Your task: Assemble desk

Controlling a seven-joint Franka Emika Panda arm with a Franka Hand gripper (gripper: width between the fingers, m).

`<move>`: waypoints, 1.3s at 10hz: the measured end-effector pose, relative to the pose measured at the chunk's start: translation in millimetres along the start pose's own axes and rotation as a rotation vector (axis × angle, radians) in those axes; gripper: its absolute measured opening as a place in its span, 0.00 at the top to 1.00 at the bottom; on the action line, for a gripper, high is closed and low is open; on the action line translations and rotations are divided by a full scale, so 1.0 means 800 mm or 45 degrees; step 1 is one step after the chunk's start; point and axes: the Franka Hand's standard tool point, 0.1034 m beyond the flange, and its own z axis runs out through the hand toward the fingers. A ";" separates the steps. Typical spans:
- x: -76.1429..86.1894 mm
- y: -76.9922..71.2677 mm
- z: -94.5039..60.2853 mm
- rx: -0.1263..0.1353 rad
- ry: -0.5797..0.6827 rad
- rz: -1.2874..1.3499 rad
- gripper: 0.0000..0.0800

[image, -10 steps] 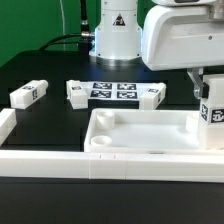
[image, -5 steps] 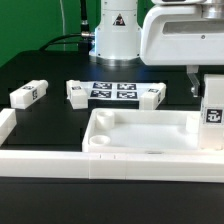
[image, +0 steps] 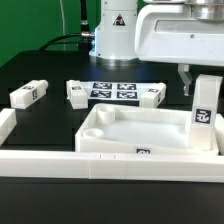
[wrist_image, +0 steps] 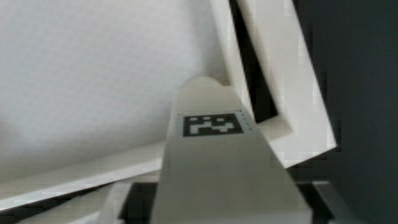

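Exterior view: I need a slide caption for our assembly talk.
Gripper holds a white leg upright at the desk top corner; three legs lie beyond.

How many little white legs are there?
4. From the exterior view's left: lone leg; second leg and third leg flanking the marker board; upright leg at the desk top's end.

Matte black tabletop (image: 45, 130). Toward the exterior view's right, a large white plastic tray-like desk top with raised rim (image: 115, 145), just behind a long plain white front rail (image: 60, 165). At the exterior view's left edge, a second white rail (image: 5, 122). Farther back, in a row: short square white tagged leg (image: 27, 94), well apart from another leg (image: 78, 92), flat white marker board (image: 112, 90), third leg (image: 152, 96), these two legs just beside the board's ends.
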 end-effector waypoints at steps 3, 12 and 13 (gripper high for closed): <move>0.009 0.013 -0.001 -0.013 0.011 0.139 0.64; -0.022 0.033 -0.044 0.010 -0.011 0.074 0.19; -0.024 0.033 -0.041 0.003 -0.022 0.087 0.19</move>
